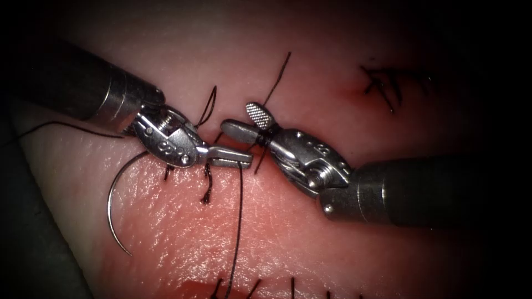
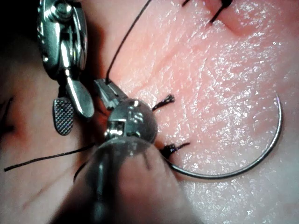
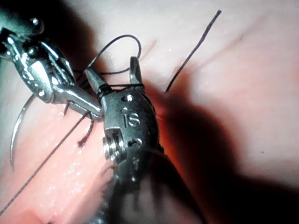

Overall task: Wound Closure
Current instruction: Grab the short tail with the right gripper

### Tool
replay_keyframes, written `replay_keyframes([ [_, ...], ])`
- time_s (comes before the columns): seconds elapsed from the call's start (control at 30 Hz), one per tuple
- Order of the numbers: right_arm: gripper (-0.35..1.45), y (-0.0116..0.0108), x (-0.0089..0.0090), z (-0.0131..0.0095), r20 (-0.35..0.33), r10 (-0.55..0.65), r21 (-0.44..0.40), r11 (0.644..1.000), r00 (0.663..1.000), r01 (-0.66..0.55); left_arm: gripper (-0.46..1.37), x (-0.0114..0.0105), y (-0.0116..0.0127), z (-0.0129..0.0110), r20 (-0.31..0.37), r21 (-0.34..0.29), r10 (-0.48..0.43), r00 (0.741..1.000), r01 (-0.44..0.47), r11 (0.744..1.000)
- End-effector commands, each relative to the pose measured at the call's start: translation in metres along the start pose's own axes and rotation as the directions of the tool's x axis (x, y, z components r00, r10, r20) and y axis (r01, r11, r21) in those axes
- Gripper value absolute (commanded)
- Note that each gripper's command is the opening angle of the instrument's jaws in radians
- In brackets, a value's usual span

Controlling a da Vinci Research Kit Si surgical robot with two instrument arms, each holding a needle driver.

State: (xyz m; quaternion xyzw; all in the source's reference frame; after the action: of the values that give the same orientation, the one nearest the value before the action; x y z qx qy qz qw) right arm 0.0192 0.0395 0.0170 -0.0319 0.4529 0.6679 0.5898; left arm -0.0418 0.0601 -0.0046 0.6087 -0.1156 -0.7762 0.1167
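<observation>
Steel needle [image 1: 113, 207] lies free on the tissue [image 1: 310, 232], left of the cut [image 1: 260, 160], in neither pincer and not in the tissue. Left pincer [image 1: 235, 160] is closed on the thread [image 1: 239, 221], which hangs down from its tip. Right pincer [image 1: 244, 119] stands open, thread wrapped round it near the jaws' base. Knotted stitches [image 1: 208, 194] already sit along the cut, so I judge the closure well underway, this knot unfinished.
</observation>
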Motion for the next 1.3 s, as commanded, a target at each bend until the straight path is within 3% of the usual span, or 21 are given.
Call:
replay_keyframes([
  [0.03,0.98,0.0001,0.0001,0.0,0.0,-0.001,0.0,1.0,1.0,0.001,-0.35,-0.0001,-0.0001,0.0001,0.0,-0.009,-0.001,1.0,0.001,1.0],
  [0.53,0.95,0.0037,0.0012,0.0002,-0.004,-0.005,-0.075,0.997,1.0,0.005,-0.35,-0.0013,-0.0011,0.0022,-0.005,-0.007,-0.01,1.0,0.01,1.0],
  [0.87,0.97,0.0056,0.0009,0.0009,0.014,0.088,-0.095,0.992,0.996,-0.087,-0.35,-0.0019,-0.0021,0.0033,-0.013,-0.007,-0.022,1.0,0.022,1.0],
  [1.3,1.02,0.0096,0.0002,0.003,0.046,0.18,-0.129,0.976,0.983,-0.173,-0.35,-0.003,-0.0023,0.0036,-0.015,-0.007,-0.019,1.0,0.019,1.0],
])
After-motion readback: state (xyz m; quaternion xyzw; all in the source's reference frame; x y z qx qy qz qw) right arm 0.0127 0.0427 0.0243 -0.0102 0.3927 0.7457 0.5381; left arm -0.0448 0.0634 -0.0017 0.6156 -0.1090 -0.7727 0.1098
